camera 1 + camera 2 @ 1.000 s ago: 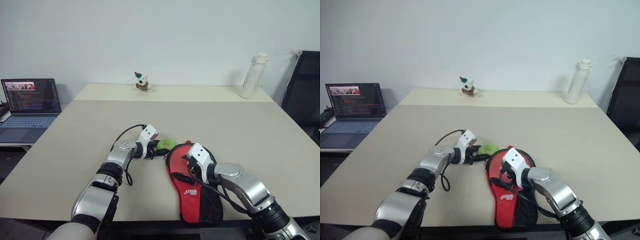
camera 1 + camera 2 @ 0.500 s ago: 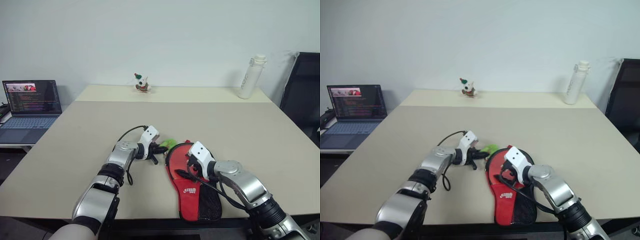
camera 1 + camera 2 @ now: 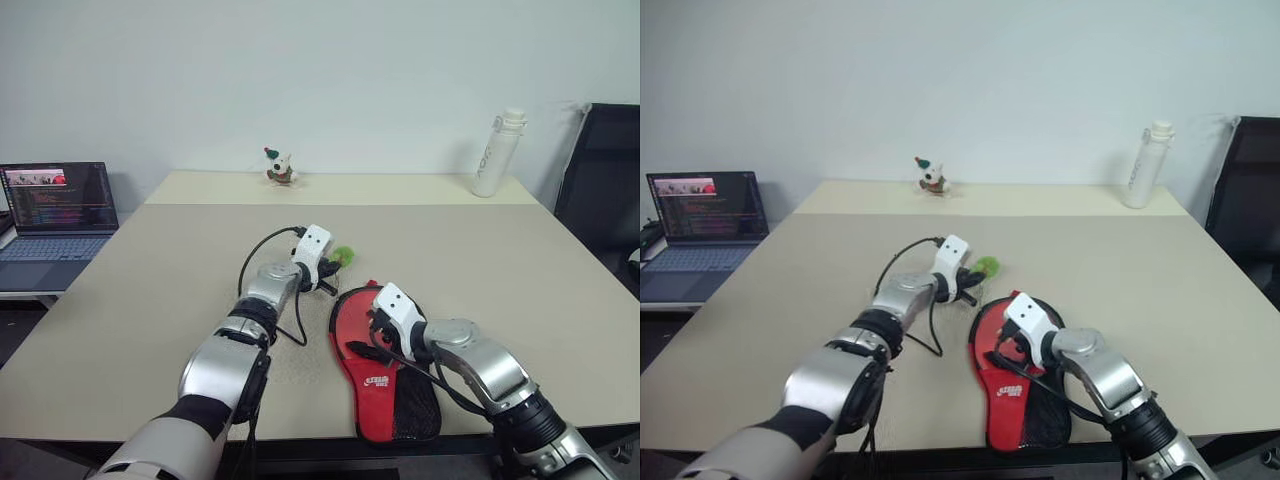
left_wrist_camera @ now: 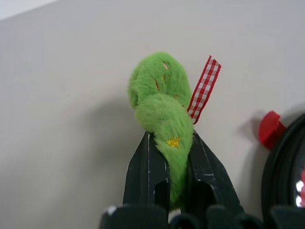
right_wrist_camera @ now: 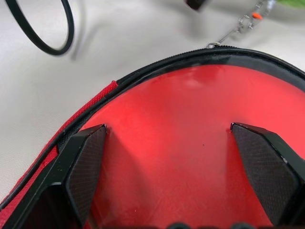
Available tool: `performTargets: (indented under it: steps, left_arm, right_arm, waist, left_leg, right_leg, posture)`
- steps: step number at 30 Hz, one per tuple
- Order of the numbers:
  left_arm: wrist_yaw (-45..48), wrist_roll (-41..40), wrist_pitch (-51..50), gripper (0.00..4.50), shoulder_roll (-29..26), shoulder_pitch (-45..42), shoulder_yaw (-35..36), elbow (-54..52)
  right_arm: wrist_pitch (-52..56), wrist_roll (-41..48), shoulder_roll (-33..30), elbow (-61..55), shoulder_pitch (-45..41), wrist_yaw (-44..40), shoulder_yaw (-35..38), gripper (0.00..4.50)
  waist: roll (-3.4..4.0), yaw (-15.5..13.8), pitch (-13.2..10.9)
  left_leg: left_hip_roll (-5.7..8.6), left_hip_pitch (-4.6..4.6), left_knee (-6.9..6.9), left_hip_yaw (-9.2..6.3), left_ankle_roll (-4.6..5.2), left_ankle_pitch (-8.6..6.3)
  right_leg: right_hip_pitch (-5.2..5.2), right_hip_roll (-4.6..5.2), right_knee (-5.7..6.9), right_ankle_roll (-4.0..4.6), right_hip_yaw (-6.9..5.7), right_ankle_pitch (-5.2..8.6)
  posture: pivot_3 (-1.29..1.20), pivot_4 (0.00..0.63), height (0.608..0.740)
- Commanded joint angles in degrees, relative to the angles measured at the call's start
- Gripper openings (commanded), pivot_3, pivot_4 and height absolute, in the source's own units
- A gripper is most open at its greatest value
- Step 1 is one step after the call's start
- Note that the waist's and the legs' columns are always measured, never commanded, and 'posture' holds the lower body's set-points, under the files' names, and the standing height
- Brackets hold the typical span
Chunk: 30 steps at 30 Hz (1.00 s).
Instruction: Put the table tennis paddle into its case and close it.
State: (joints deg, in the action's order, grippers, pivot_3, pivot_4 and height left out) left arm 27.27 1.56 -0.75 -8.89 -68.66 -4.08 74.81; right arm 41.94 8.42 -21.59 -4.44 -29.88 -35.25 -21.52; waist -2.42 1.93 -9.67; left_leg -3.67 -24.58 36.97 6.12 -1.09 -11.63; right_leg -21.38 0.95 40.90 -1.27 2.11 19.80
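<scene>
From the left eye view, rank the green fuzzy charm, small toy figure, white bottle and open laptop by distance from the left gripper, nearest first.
1. Green fuzzy charm, clamped in the left gripper.
2. Small toy figure, at the table's far edge.
3. Open laptop, off the left side; white bottle, far right: too close to call.

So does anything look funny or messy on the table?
Nothing is spilled or broken. The odd bit: the left gripper is pinching the case's fuzzy green charm instead of the case itself, holding it up off the table.

case on table (near edge), charm behind
</scene>
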Motion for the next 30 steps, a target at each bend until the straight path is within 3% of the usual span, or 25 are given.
performTargets:
  steps: [1, 6, 19, 27, 30]
  left_arm:
    - [-4.1, 3.3, 4.9, 0.01, 2.6, -4.4, -0.9, 0.1]
    - [-5.4, 6.1, 9.8, 0.01, 7.0, -7.1, -1.6, 1.2]
    - [5.5, 8.7, 18.0, 0.01, 16.7, -9.3, -3.2, 0.5]
    - [11.0, 8.5, 15.8, 0.01, 16.8, -8.4, -2.9, 0.5]
    - [12.6, 8.5, 15.5, 0.94, 15.4, -8.0, -2.7, 0.5]
  right_arm:
    - [4.6, -1.9, -0.5, 2.4, 4.3, -0.7, -4.8, 4.50]
    - [6.4, -2.2, -1.7, -1.1, 7.4, -0.8, -5.6, 4.50]
    - [9.1, -2.8, -2.3, -5.4, 11.1, 0.1, -5.1, 4.50]
    - [8.0, -3.5, -1.2, -3.4, 9.5, 0.4, -4.7, 4.50]
    - [7.6, -3.5, -0.6, -2.5, 8.6, 0.4, -4.5, 4.50]
  waist:
    - [-0.01, 0.0, 0.0]
    - [-0.01, -0.1, 0.0]
    - [0.00, -0.5, 0.1]
    - [0.02, -0.4, 0.1]
    - [0.02, -0.3, 0.1]
  left_leg:
    - [0.00, 0.00, 0.00, 0.00, 0.00, 0.00]
    - [0.03, 0.00, -0.03, 0.04, -0.01, 0.00]
    - [0.12, -0.01, -0.04, 0.04, 0.00, -0.01]
    - [0.12, -0.02, -0.06, 0.03, 0.01, -0.02]
    - [0.11, -0.01, -0.05, 0.02, 0.01, -0.02]
  right_leg:
    - [0.00, 0.00, 0.00, 0.00, 0.00, 0.00]
    - [0.00, -0.02, -0.04, -0.01, 0.04, 0.00]
    - [0.06, -0.17, -0.13, -0.08, 0.00, 0.05]
    - [0.05, -0.17, -0.16, -0.09, 0.00, 0.06]
    - [0.05, -0.17, -0.14, -0.09, 0.00, 0.06]
  posture:
    - [0.00, 0.150, 0.740]
    - [0.00, 0.150, 0.740]
    - [0.00, 0.150, 0.740]
    - [0.00, 0.150, 0.740]
    - [0.00, 0.150, 0.740]
